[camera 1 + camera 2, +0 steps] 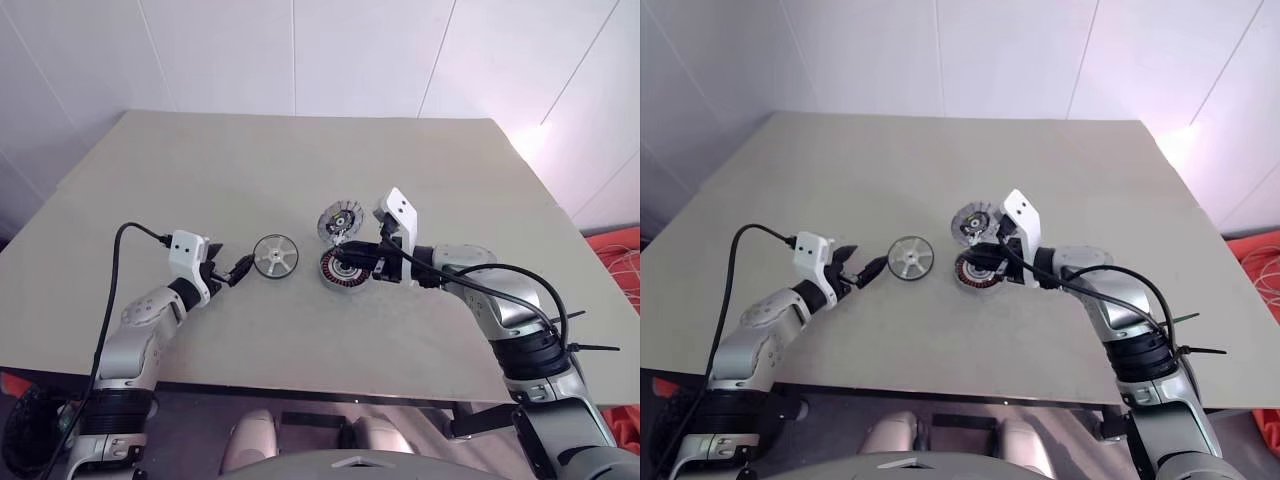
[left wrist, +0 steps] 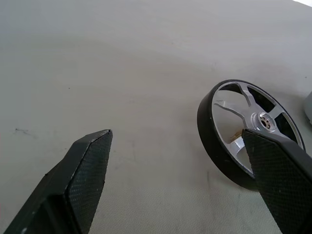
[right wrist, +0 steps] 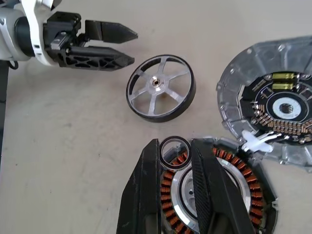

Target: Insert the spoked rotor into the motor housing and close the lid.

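Lying flat on table: spoked rotor | just ahead of left gripper, fingers spread, nearer arm | right gripper pinching small black ring over motor housing | lid open beside.

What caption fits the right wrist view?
Right fingers hold a small ring above the motor housing.

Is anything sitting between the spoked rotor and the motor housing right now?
Bare table lies between the spoked rotor and the motor housing, but the right gripper hangs over the housing holding a small dark ring above the windings.
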Robot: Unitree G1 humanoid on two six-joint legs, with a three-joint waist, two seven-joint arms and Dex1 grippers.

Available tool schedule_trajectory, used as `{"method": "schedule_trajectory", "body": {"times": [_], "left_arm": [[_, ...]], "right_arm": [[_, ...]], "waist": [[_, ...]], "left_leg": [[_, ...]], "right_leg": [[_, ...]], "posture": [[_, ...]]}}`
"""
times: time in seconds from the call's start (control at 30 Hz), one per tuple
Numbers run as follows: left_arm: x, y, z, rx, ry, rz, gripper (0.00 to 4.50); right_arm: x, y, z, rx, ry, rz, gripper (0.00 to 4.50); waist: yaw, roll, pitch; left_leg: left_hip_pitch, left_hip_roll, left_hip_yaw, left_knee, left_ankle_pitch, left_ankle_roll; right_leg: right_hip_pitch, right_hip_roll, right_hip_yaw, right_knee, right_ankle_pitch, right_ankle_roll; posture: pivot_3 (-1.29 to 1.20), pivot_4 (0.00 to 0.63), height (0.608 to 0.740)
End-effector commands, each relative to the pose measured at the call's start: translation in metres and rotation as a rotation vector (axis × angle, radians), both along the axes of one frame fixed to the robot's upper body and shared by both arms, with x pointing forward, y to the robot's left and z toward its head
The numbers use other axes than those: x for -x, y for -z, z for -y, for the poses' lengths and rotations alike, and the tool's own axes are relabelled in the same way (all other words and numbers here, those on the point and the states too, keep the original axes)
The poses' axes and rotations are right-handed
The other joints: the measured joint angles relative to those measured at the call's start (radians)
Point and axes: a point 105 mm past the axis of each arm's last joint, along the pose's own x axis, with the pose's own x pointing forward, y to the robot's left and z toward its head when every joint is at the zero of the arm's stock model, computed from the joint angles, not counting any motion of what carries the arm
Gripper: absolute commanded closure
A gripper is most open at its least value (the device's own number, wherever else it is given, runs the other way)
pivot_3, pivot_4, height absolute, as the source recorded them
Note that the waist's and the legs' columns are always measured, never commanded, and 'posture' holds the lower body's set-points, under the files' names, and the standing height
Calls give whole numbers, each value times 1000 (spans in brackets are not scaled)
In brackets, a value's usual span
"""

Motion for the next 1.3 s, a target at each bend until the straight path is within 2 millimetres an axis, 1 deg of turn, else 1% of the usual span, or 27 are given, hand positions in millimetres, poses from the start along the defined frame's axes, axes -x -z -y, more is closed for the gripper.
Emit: {"method": "schedule_trajectory", "body": {"times": [0.03,0.33,0.63,1.3], "left_arm": [[-2,-17,1,-15,12,70,0],[-2,-17,0,-23,8,73,0],[-1,-17,0,-28,10,76,0],[-1,-17,-2,-32,5,81,0]], "right_arm": [[-5,-2,2,25,14,29,3937],[-8,16,7,57,30,23,3937],[-14,27,11,71,49,22,3937],[-21,30,8,76,45,32,3937]], "waist": [[0,0,0],[0,0,0],[0,0,0],[-1,0,0]], "left_leg": [[0,0,0,0,0,0],[-1,0,-1,0,0,0],[0,0,-1,0,0,-1],[0,0,-2,0,1,-1]], "right_leg": [[0,0,0,0,0,0],[0,0,-1,0,0,0],[0,0,-1,0,0,0],[1,0,-2,1,0,0]], "posture": [[0,0,740],[0,0,740],[0,0,740],[0,0,740]]}}
